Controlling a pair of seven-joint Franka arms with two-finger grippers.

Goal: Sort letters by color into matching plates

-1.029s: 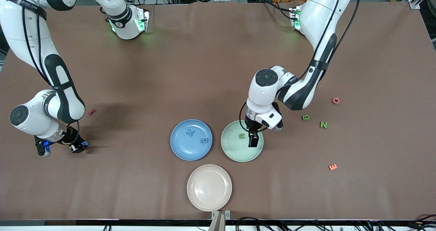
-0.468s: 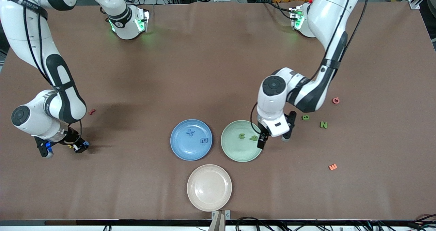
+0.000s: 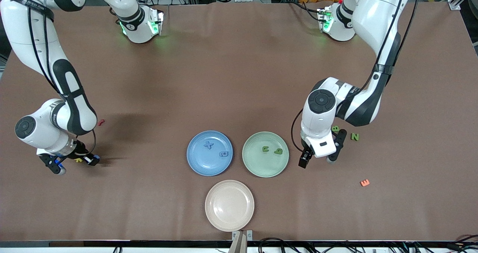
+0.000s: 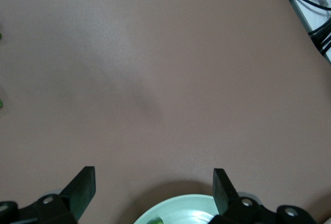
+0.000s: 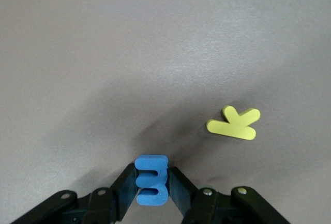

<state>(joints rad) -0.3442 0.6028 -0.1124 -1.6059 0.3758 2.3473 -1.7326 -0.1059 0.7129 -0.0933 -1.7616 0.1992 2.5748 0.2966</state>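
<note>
My right gripper (image 3: pixel 90 159) (image 5: pixel 151 172) is low over the table at the right arm's end, shut on a blue letter (image 5: pixel 151 181) (image 3: pixel 96 157). A yellow letter (image 5: pixel 234 123) lies close by it. The blue plate (image 3: pixel 196 166) holds two blue letters (image 3: pixel 208 145). Beside it, the green plate (image 3: pixel 257 171) (image 4: pixel 182 203) holds two green letters (image 3: pixel 278 151). My left gripper (image 3: pixel 318 159) (image 4: pixel 152 177) hangs open and holds nothing, just off the green plate's rim toward the left arm's end. Two more green letters (image 3: pixel 354 136) lie on the table by the left arm.
A beige plate (image 3: pixel 214 217) sits nearer the front camera than the other two plates. An orange letter (image 3: pixel 365 183) lies toward the left arm's end. A small red letter (image 3: pixel 100 122) lies beside the right arm.
My left gripper has moved off the green plate toward the left arm's end, leaving a second green letter in it. The right gripper has barely shifted and stays shut on the blue letter.
</note>
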